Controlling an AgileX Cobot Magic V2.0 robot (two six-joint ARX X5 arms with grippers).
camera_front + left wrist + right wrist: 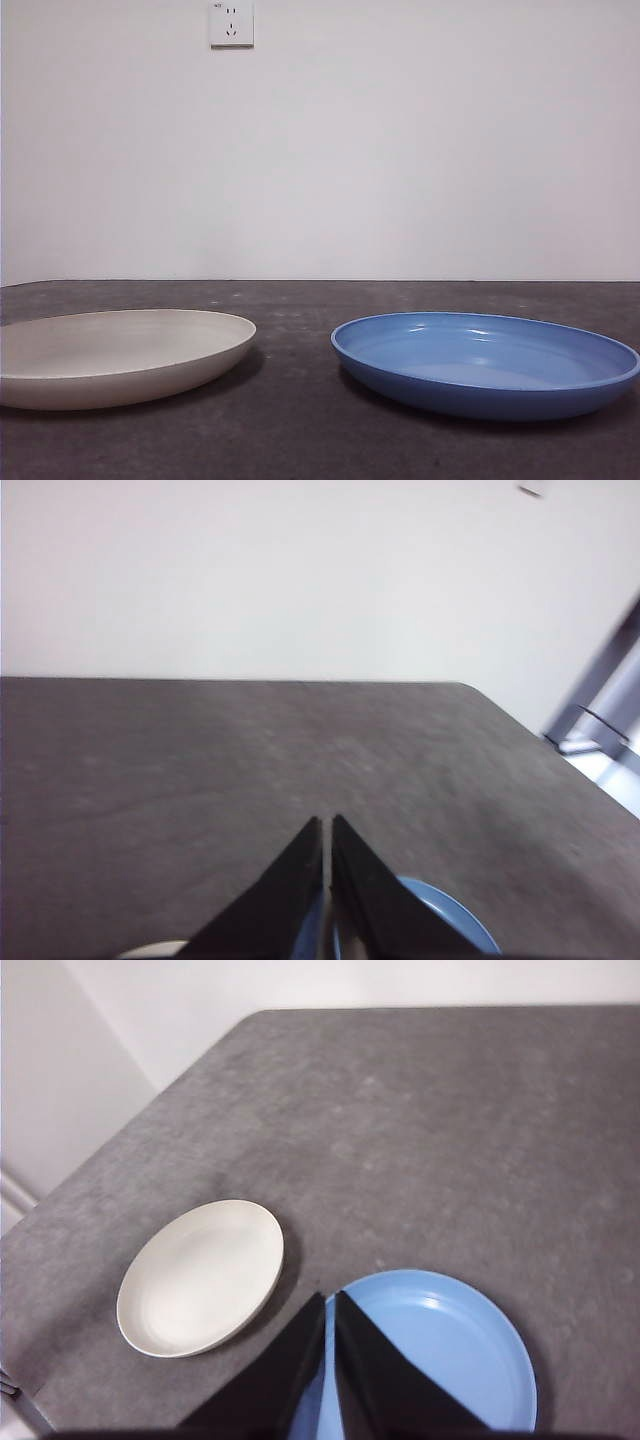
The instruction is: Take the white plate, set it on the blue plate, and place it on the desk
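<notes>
Resting flat on the desk (pixel 300 420), the white plate (pixel 201 1277) lies beside the blue plate (pixel 440 1360), a clear strip of tabletop between them, nothing stacked yet. Seen from the right gripper (pixel 329 1305), jaws pressed together and empty, cream plate sits at about ten o'clock, blue directly beneath. Left gripper (pixel 327 830) likewise closed, empty. Round plate, so no long axis (any rim point serves). Left wrist view shows only slivers of both plates; which arm is nearer is hard to judge.

Low level front view, both wrist views high above blue plate (pixel 440 1355)
</notes>
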